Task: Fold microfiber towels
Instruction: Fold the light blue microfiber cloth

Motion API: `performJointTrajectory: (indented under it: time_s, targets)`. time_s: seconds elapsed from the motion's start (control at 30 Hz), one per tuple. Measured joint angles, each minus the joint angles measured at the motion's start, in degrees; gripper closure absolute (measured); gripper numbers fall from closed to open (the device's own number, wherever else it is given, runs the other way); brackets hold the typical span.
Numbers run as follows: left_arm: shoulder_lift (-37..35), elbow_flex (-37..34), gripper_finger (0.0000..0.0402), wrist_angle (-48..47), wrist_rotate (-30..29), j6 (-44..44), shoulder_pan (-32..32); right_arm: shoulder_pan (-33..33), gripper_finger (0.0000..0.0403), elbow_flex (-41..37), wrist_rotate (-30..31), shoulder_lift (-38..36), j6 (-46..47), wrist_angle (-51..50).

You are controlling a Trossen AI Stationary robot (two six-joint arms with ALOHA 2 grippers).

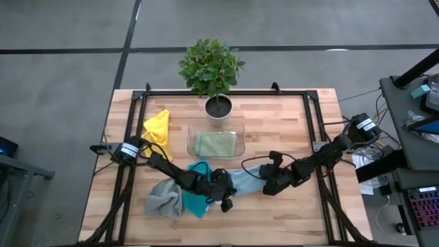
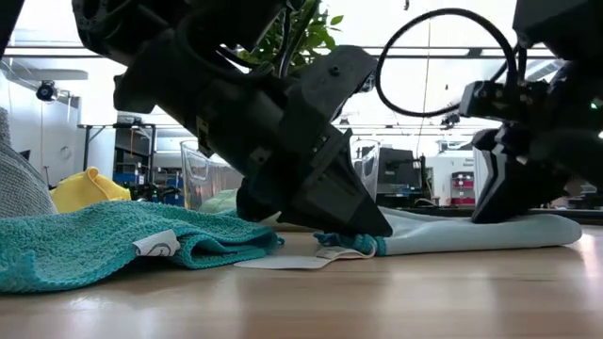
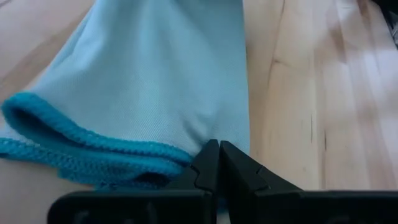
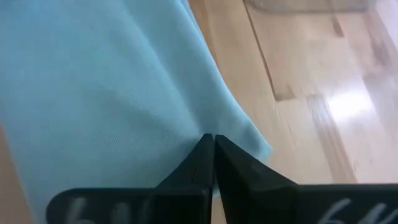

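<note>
A light blue towel (image 1: 244,180) lies on the wooden table between my two grippers, and each is shut on one end of it. My left gripper (image 1: 223,200) is at its left end, and my right gripper (image 1: 267,185) at its right end. Left of them a teal towel (image 1: 195,197) lies crumpled and partly over a grey towel (image 1: 162,198). A yellow towel (image 1: 157,127) is bunched at the far left. A sage green towel (image 1: 215,145) lies folded inside a clear tray (image 1: 191,137). My left gripper pinches the light blue towel between its two fingers at the darker stitched hem (image 3: 184,153) of its left end. The fingers slant down from the table's left. That end (image 2: 350,245) rests low on the table. My right gripper pinches the towel's plain edge beside a corner (image 4: 244,135) between its two fingers. It slants down from the table's right. The cloth (image 2: 528,232) lies slack on the table below it.
A potted plant (image 1: 217,105) stands at the far middle, just behind the tray. A black frame (image 1: 312,116) runs along the table's sides and far edge. Bare wood shows at the near right (image 1: 288,219).
</note>
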Motion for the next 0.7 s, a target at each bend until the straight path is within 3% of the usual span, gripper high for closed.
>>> performJointTrajectory:
  time_s: [0.47,0.6,0.7]
  targets:
    - [-5.4,-0.2,0.0398,-1.5,3.4,3.3,-0.2,0.1,0.0394,0.3,-0.7,-7.1,-1.6,0.2]
    - [-6.4,-0.2,0.0398,-1.1,2.4,5.0,-0.1,1.4,0.0394,0.3,-0.9,-9.5,-1.7,1.6]
    - [-6.4,-0.4,0.0398,-1.0,-1.4,5.0,0.3,2.5,0.0394,0.2,-0.6,-9.7,-1.8,4.7]
